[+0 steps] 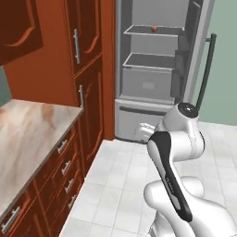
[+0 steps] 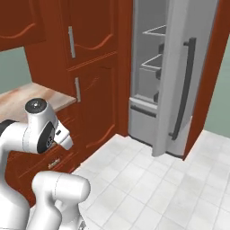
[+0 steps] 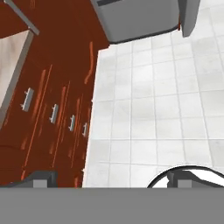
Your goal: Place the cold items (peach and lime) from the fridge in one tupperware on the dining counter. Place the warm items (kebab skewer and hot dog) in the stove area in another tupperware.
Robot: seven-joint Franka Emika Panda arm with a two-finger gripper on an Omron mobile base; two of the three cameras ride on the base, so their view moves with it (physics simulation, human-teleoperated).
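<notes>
On the left we see a marbled counter (image 1: pixel 28 139) above red-brown drawers (image 1: pixel 65 162). Our gripper (image 3: pixel 111 179) hangs with fingers spread wide, holding nothing, over the white tiled floor (image 3: pixel 153 109). At the back, the fridge (image 1: pixel 157 69) stands open, the peach (image 1: pixel 153 28) on its upper shelf.

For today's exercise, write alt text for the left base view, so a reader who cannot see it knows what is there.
A tall grey fridge stands open, a small round orange-red peach on its upper shelf. The white robot arm rises at lower right over a pale tiled floor. Red-brown cabinets and a beige-pink marbled counter top run along the left.
</notes>
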